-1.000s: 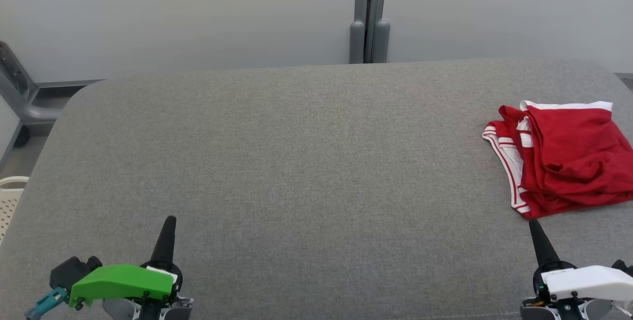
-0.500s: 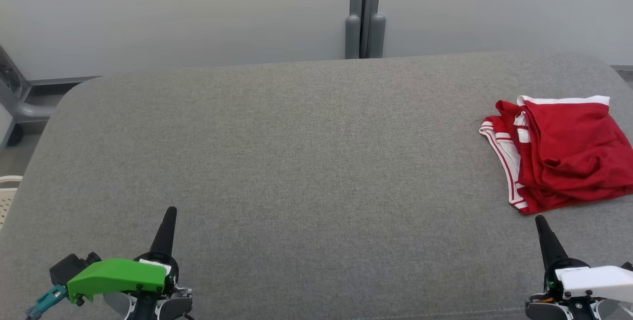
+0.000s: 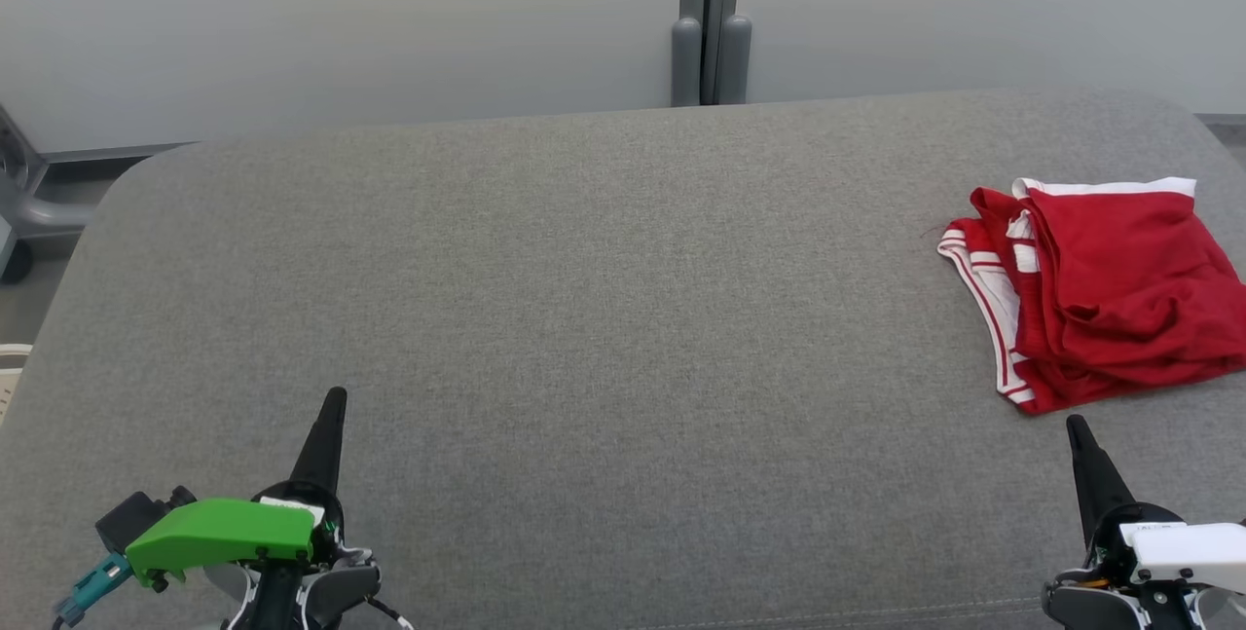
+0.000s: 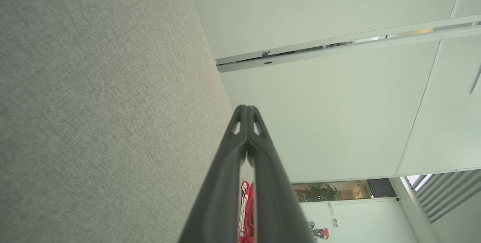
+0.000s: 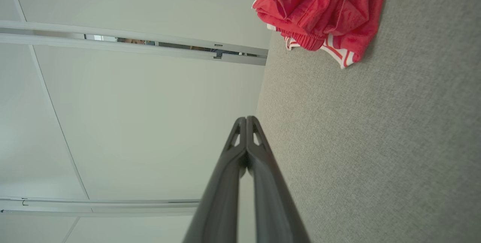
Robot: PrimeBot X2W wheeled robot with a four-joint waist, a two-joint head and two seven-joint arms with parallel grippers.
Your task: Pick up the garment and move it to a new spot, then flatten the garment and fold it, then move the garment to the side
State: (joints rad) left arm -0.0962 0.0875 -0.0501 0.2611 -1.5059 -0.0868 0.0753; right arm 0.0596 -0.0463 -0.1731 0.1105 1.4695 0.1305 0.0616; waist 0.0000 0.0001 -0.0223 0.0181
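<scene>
The garment (image 3: pixel 1105 289) is a pair of red shorts with white stripes, lying folded and rumpled at the right edge of the grey fabric surface (image 3: pixel 604 318). It also shows in the right wrist view, garment (image 5: pixel 323 10), and as a red sliver between the fingers in the left wrist view, garment (image 4: pixel 248 213). My right gripper (image 3: pixel 1076 424) is shut and empty, just in front of the garment's near edge, apart from it. My left gripper (image 3: pixel 336 396) is shut and empty at the lower left, far from the garment. Both fingertip pairs meet: right gripper (image 5: pixel 246 119), left gripper (image 4: pixel 247 107).
A pale wall with a grey vertical post (image 3: pixel 709 21) rises behind the surface. A grey metal frame (image 3: pixel 34 206) stands at the far left. A white perforated basket (image 3: pixel 10 377) peeks in at the left edge.
The whole head view has shifted, so the camera has moved. The garment lies the same. Both grippers stay shut and low at the bottom corners.
</scene>
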